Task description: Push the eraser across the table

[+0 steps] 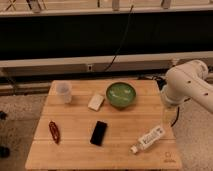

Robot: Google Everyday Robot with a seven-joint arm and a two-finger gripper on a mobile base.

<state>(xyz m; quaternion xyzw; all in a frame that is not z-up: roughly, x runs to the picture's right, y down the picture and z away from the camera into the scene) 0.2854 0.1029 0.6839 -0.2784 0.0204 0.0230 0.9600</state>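
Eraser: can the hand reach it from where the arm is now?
Probably yes. The eraser lies flat with bare table around it. The hand sits by the table's right edge, under the white arm. Nothing is between them, so approach from above.

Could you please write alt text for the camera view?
A black eraser lies near the middle of a wooden table, apart from the gripper by the table's right edge below the white arm. Around it: green bowl, cream block, clear cup, red object, lying bottle.
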